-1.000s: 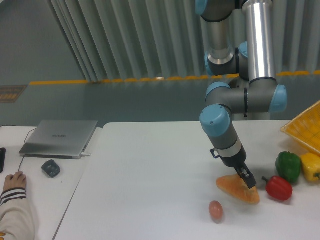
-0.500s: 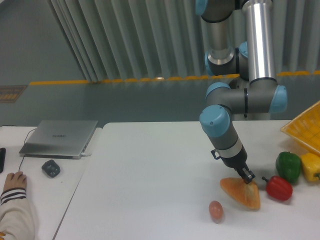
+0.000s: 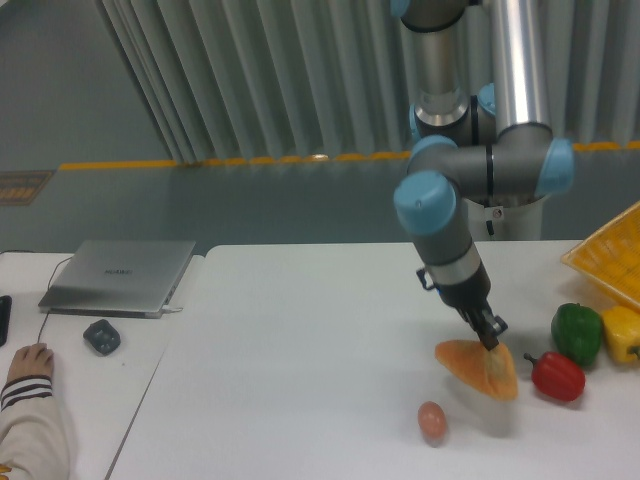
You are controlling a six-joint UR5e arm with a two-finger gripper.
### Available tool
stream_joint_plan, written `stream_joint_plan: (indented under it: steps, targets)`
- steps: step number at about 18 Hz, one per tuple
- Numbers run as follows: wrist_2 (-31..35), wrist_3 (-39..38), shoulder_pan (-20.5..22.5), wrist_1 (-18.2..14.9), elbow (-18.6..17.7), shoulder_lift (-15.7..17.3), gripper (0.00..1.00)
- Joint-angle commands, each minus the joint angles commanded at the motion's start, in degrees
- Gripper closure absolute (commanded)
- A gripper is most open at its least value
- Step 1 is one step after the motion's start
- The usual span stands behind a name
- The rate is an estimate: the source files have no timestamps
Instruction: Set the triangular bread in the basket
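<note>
Camera: hand [image 3: 490,340] grips triangular bread [image 3: 478,368], long axis left-right, tilted down-right.

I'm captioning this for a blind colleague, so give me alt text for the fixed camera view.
A robot arm's tool grips a glossy golden-orange triangular bread, apparently lifted just above a white table. A small pinkish-brown egg lies in front; red, green and yellow bell peppers and a yellow lattice basket sit to the right.
</note>
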Motion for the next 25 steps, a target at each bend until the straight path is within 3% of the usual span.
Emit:
stream_joint_plan:
  steps: [2,9,16,20,23,25]
  targets:
    - [0.1,0.5,2.5,-0.1,0.1,0.6,1.00]
    - [-1.9,14.8,16.0,-2.3,0.1,5.5,1.00]
    - [-7.5,33.6,31.4,-2.6,-0.1,5.8,1.00]
    - [-9.6,40.5,37.5,-3.7,-0.7,5.3,0.99]
    - [-10.6,44.6,41.1,-6.0,-0.8,5.3,0.96]
    - [-11.0,46.4,42.3,-6.0,-1.5,5.2,0.83]
